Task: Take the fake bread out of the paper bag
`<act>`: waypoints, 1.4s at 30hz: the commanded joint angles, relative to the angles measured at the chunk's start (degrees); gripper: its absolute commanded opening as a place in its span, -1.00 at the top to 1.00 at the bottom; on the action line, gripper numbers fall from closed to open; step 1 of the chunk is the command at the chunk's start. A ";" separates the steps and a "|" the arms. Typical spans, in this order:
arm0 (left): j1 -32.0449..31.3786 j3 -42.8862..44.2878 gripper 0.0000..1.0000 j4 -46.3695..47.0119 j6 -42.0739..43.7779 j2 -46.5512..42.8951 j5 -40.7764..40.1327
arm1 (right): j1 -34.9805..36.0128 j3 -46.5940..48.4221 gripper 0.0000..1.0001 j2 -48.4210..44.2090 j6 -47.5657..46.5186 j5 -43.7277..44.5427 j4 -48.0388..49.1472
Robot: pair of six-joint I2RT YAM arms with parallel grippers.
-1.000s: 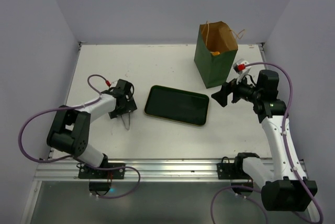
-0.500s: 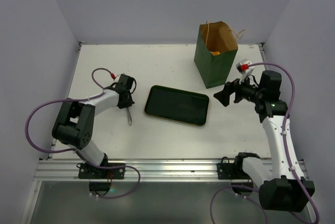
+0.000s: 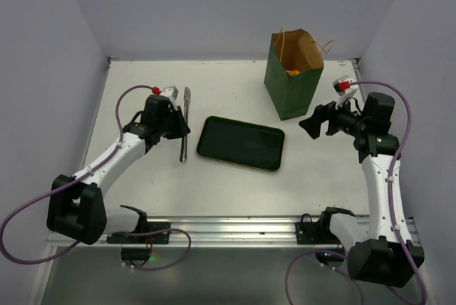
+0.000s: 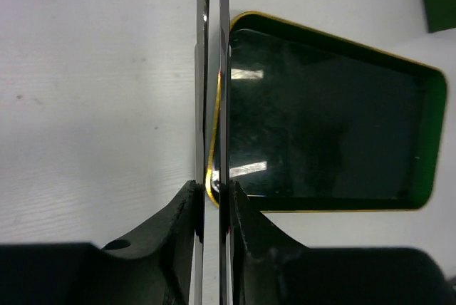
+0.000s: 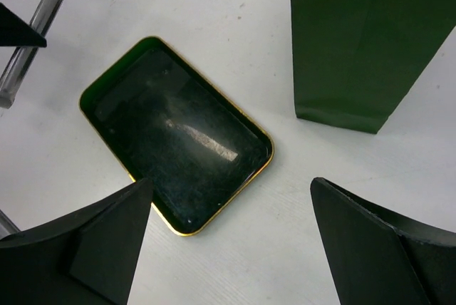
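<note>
The dark green paper bag [image 3: 291,90] stands upright at the back right, its brown mouth open. A bit of orange fake bread [image 3: 293,72] shows deep inside it. In the right wrist view only the bag's [image 5: 363,41] green wall shows. My left gripper [image 3: 174,125] is shut on a pair of metal tongs [image 3: 184,123], held left of the tray; both tong arms [image 4: 202,70] run between its fingers [image 4: 178,230]. My right gripper [image 3: 315,122] hangs open and empty just right of the bag's base, its fingertips [image 5: 135,194] spread wide over the table.
A black tray [image 3: 241,142] with a gold rim lies empty in the middle of the table, also seen as the tray [image 4: 320,134] and the tray [image 5: 178,130] in the wrist views. White walls close in the table at the back and sides.
My left gripper has closed on the tongs and lifted them off the table, swinging back toward the tray's left end. The right gripper has drifted slightly right and up, still open.
</note>
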 commanded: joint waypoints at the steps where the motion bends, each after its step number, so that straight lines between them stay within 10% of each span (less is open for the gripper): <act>1: -0.30 3.80 0.48 2.22 1.19 -1.85 11.25 | -0.55 7.52 -0.95 1.18 0.53 -0.55 -0.58; 7: -0.30 5.91 0.16 5.46 -2.32 -2.03 20.39 | -0.72 16.75 -0.96 5.05 3.24 0.25 -3.66; 25: -0.30 7.85 0.13 10.74 -6.55 -3.26 30.68 | -0.72 47.75 -0.83 26.30 21.88 18.70 -10.25; 42: -0.22 5.66 0.13 9.78 -6.46 -8.80 32.27 | -0.37 58.77 -0.65 49.78 15.03 10.26 -8.24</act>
